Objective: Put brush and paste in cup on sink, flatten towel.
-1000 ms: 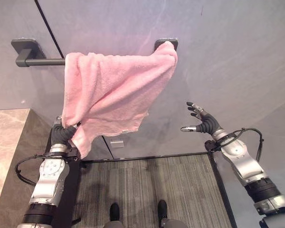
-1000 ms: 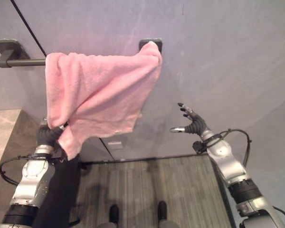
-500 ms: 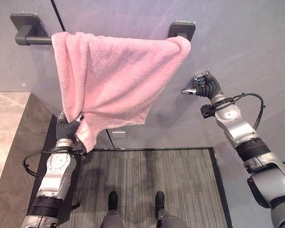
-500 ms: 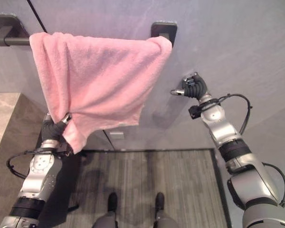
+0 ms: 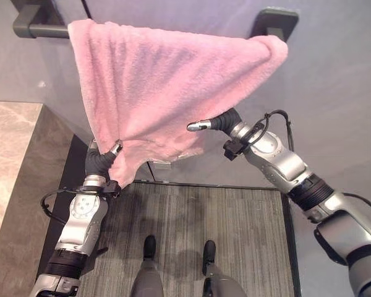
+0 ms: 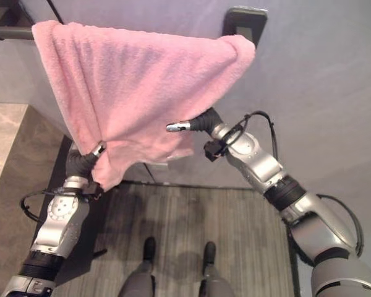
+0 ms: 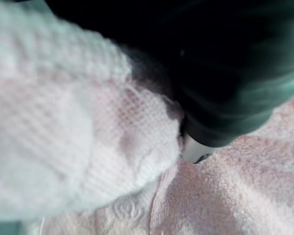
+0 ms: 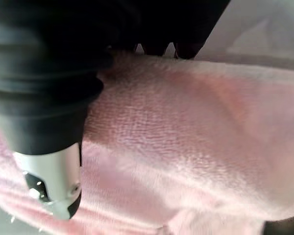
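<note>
A pink towel (image 5: 167, 80) hangs bunched over a dark wall rail (image 5: 37, 28), its top edge slanting slightly down to the right bracket (image 5: 273, 21). My left hand (image 5: 100, 162) is shut on the towel's lower left corner and holds it out from the wall; the left wrist view shows the cloth (image 7: 225, 196) gathered against that hand (image 7: 220, 98). My right hand (image 5: 226, 122) is at the towel's lower right edge, partly behind the cloth. In the right wrist view the towel (image 8: 186, 127) lies just past that hand (image 8: 49, 98).
A marble counter (image 5: 9, 161) runs along the left side. Below the towel is a grey wall, then a striped dark floor (image 5: 191, 216). A small white plate (image 5: 162, 165) is fixed to the wall under the towel's hem.
The camera has shifted. My right hand has come from the bare wall right of the towel leftward to its lower right edge. The left hand keeps its hold on the corner.
</note>
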You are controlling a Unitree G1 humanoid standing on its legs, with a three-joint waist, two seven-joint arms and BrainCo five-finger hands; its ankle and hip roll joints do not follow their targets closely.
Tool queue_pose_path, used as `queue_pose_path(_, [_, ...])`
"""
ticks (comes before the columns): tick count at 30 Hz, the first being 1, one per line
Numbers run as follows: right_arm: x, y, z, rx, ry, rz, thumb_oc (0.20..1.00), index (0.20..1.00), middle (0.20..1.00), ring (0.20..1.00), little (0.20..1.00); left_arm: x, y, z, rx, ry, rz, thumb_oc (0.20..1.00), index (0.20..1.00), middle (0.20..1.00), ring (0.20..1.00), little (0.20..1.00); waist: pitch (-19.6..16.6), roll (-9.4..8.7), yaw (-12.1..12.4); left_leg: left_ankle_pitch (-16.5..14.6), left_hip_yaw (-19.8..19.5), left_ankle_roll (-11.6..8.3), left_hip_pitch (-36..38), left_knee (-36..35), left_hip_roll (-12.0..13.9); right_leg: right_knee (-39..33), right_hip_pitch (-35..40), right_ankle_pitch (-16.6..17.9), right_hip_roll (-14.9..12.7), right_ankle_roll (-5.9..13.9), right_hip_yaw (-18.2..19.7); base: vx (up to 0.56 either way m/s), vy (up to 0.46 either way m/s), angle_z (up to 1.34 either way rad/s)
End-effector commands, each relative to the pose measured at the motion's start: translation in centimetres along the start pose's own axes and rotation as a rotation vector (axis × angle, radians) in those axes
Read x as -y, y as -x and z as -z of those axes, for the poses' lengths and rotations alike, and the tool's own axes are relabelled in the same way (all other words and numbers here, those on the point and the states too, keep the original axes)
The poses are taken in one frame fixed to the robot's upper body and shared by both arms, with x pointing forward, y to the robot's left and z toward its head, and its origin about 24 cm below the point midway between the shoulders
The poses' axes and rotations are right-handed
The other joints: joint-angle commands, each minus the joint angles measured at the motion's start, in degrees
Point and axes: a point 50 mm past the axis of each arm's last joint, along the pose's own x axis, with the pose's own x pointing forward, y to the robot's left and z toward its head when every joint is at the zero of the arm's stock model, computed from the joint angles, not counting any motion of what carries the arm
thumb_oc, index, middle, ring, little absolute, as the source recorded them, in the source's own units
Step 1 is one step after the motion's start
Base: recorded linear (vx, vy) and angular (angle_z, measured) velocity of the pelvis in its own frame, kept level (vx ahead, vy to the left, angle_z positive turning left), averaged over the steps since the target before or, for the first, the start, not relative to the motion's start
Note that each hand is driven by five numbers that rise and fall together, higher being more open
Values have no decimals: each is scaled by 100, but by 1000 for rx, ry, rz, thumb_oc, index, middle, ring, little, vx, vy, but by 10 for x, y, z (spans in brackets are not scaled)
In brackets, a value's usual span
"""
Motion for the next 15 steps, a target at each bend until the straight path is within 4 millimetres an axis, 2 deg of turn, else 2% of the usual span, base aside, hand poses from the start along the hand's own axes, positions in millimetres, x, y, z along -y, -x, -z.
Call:
queue_pose_path(1, [4, -16, -34, 125, 35, 11, 1000, 1000, 1000, 1000, 1000, -18, 5, -3, -13, -68, -2, 216, 216, 216, 216, 216, -66, -334, 96, -421, 208, 388, 339, 355, -395, -11, 39, 310, -400, 322, 333, 0, 0, 0])
queue_pose_path(3, [5, -18, -34, 137, 23, 41, 1000, 1000, 1000, 1000, 1000, -17, 4, -3, -12, -67, -8, 222, 222, 222, 222, 222, -47, -331, 107, -421, 207, 391, 332, 356, -394, -11, 33, 307, -398, 323, 329, 0, 0, 0])
queue_pose_path(4, [5, -19, -33, 142, 9, 67, 740, 740, 740, 740, 740, -17, 4, -3, -12, -65, -13, 222, 222, 222, 222, 222, -44, -329, 106, -426, 207, 393, 331, 359, -393, -11, 30, 307, -399, 322, 332, 0, 0, 0])
queue_pose_path(5, [6, -20, -33, 147, -3, 85, 410, 410, 410, 410, 410, -18, 3, -3, -12, -65, -19, 222, 222, 222, 222, 222, -40, -328, 106, -430, 206, 394, 330, 363, -392, -11, 26, 310, -397, 320, 334, 0, 0, 0])
queue_pose_path(6, [4, -21, -31, 157, -34, 100, 200, 200, 200, 200, 200, -18, 3, -2, -14, -61, -28, 219, 219, 219, 219, 219, -47, -324, 100, -441, 207, 398, 322, 377, -387, -11, 25, 302, -396, 319, 336, 0, 0, 0])
queue_pose_path(11, [-2, -12, -29, 186, -76, 96, 200, 200, 200, 200, 200, -24, 11, 6, -50, -50, -66, 213, 213, 213, 213, 213, -112, -333, 87, -488, 239, 421, 385, 375, -392, -11, 60, 289, -385, 325, 377, 4, 1, -1])
queue_pose_path(15, [-7, -4, -38, 240, -88, 63, 200, 200, 200, 200, 200, -38, 17, 8, -58, -46, -137, 203, 203, 203, 203, 203, -151, -330, 78, -476, 256, 420, 444, 326, -397, -11, 69, 293, -392, 337, 382, 6, 6, -2])
